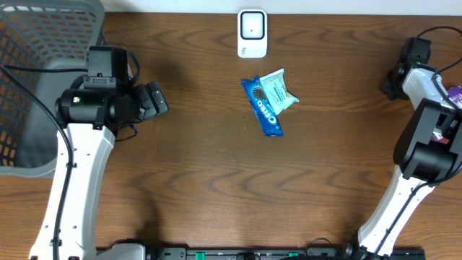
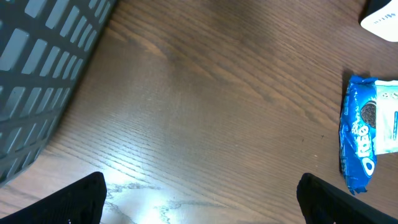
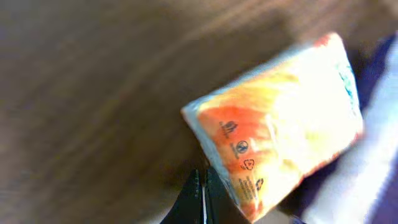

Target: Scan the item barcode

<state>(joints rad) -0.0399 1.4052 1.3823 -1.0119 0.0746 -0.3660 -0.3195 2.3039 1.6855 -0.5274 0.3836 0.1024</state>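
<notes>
A blue Oreo pack [image 1: 264, 108] lies mid-table with a teal packet [image 1: 280, 89] against its right side. The Oreo pack also shows at the right edge of the left wrist view [image 2: 357, 140]. A white barcode scanner [image 1: 252, 33] stands at the table's far edge. My left gripper [image 1: 160, 100] [image 2: 202, 208] is open over bare wood, left of the pack, holding nothing. My right gripper [image 3: 203, 186] is shut, fingers pressed together with nothing seen between them. An orange and yellow packet [image 3: 280, 118] lies just beside its tips. No barcode is visible.
A grey mesh basket [image 1: 43, 43] fills the far left corner, and its wall shows in the left wrist view [image 2: 37, 74]. Purple and white items [image 1: 455, 94] sit at the right edge by the right arm [image 1: 426, 87].
</notes>
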